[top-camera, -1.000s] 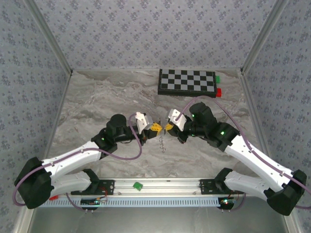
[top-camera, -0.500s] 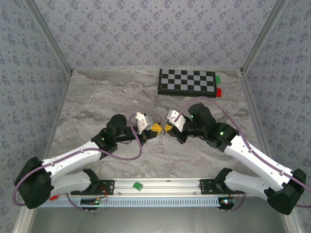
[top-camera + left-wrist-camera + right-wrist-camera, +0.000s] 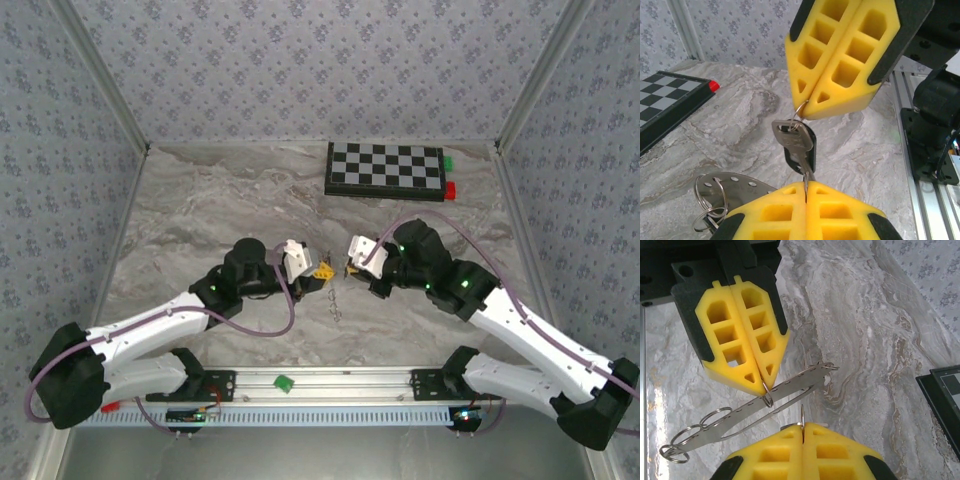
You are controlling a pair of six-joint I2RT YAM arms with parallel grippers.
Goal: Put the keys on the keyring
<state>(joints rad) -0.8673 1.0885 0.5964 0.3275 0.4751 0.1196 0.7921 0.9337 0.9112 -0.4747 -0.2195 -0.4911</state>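
Both arms reach inward above the tabletop's (image 3: 200, 200) middle; left gripper (image 3: 321, 271) pinches a ring of the metal keyring, right gripper (image 3: 349, 265) pinches the keys' small ring (image 3: 801, 111).

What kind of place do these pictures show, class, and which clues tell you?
Most likely a robot test booth: two arms bolted to an aluminium rail, patterned wall panels enclosing a marbled table, and a checkerboard at the back.
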